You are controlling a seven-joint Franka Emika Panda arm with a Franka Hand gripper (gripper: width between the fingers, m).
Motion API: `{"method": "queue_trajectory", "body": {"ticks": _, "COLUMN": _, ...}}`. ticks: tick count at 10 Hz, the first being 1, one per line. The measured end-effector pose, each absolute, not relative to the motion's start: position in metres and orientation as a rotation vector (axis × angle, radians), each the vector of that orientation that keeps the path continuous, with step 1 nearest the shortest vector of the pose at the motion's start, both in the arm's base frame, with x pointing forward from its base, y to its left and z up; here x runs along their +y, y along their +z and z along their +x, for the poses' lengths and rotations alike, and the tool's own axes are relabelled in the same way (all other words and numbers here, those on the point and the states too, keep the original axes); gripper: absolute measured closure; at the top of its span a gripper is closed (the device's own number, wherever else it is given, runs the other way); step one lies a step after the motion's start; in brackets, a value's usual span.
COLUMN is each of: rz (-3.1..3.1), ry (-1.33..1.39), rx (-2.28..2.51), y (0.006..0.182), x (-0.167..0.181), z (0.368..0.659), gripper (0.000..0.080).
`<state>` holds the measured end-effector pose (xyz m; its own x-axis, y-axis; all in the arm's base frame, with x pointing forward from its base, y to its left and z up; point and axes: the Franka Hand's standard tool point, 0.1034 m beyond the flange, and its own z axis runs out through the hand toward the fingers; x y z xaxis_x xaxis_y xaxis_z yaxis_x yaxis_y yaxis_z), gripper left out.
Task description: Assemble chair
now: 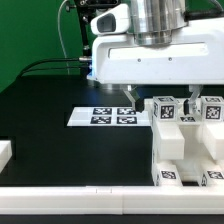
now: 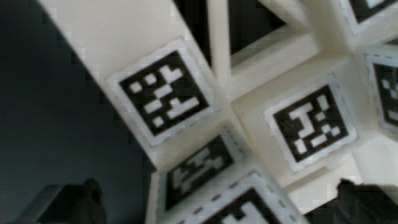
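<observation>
My end effector (image 1: 128, 97) hangs just above the black counter (image 1: 45, 115), near the marker board (image 1: 103, 116) and right at the chair (image 1: 185, 140). I can see two thin fingers in the exterior view, and in the wrist view just two dark fingertips (image 2: 68, 205) at the edge, far apart. So my fingers look spread wide, and a tagged white block sits between them. I am not holding any part. The chair stands on the counter at the exterior view's right. It looks partly built, with white blocky pieces stacked up and black-and-white tags on their faces. The tags face up and out, I think so a camera can find each piece. In the wrist view the chair fills almost the whole picture, very close and tilted. I see white bars with dark gaps between them and big tags (image 2: 167, 98) on flat faces. I think the pieces sit close together because they are meant to join into one thing. I cannot tell which pieces are already fixed and which only lean on each other. A white block (image 1: 4, 153) lies at the exterior view's left edge, well apart from the chair.
</observation>
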<state>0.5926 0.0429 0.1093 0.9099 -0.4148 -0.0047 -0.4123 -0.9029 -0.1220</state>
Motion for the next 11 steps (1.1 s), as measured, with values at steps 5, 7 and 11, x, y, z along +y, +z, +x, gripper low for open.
{"method": "queue_trajectory", "body": {"ticks": 5, "rz": -3.062, "ry": -0.082, "rx": -0.039, "y": 0.1100, "x": 0.0410, "z": 0.5942, "gripper": 0.0264}}
{"method": "queue_trajectory", "body": {"ticks": 7, "rz": -3.062, "ry": -0.080, "rx": -0.014, "y": 0.1098, "x": 0.0411, "z": 0.5941, "gripper": 0.0399}}
{"method": "queue_trajectory", "body": {"ticks": 11, "rz": -3.020, "ry": -0.061, "rx": 0.439, "y": 0.1091, "x": 0.0408, "z": 0.5942, "gripper": 0.0534}}
